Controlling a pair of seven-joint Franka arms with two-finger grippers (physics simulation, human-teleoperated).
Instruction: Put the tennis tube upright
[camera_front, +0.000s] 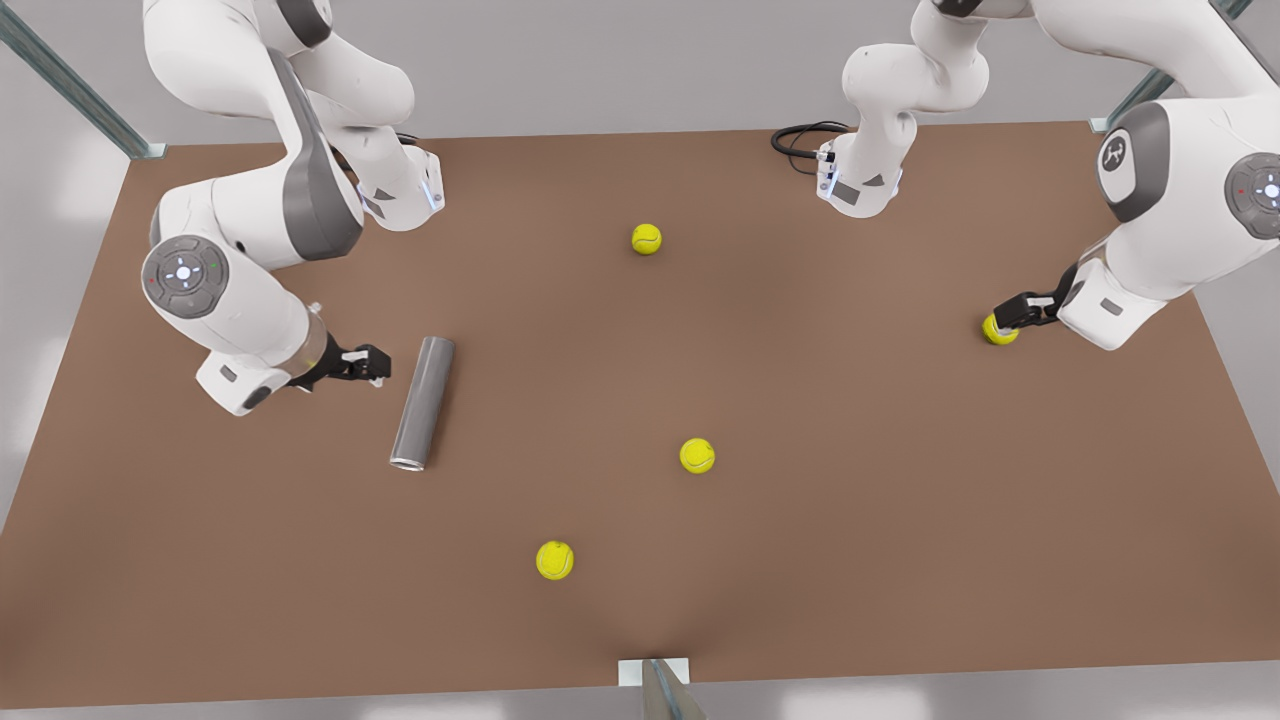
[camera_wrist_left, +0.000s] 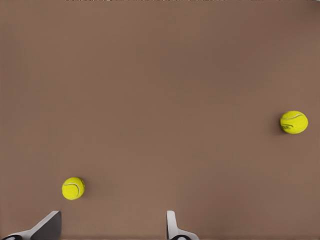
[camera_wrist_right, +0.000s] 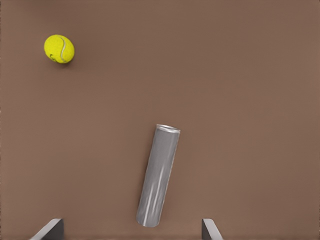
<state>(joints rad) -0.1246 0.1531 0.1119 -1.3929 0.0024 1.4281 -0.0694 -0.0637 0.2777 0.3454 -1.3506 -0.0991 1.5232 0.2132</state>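
Lying flat on the table (camera_front: 800, 560), the tube (camera_front: 422, 402) is slim, grey, metallic, with its rimmed open end toward the camera and no readable label. Right gripper (camera_front: 372, 366) sits just beside it at the front view's left, fingers (camera_wrist_right: 47, 231) spread. Left gripper (camera_front: 1012, 316) hangs over a ball (camera_front: 999, 331) at the far right, fingers apart.

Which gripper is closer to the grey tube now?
The right gripper: it is open beside the lying tube, apart from it. The left gripper is far across the table, at a tennis ball.
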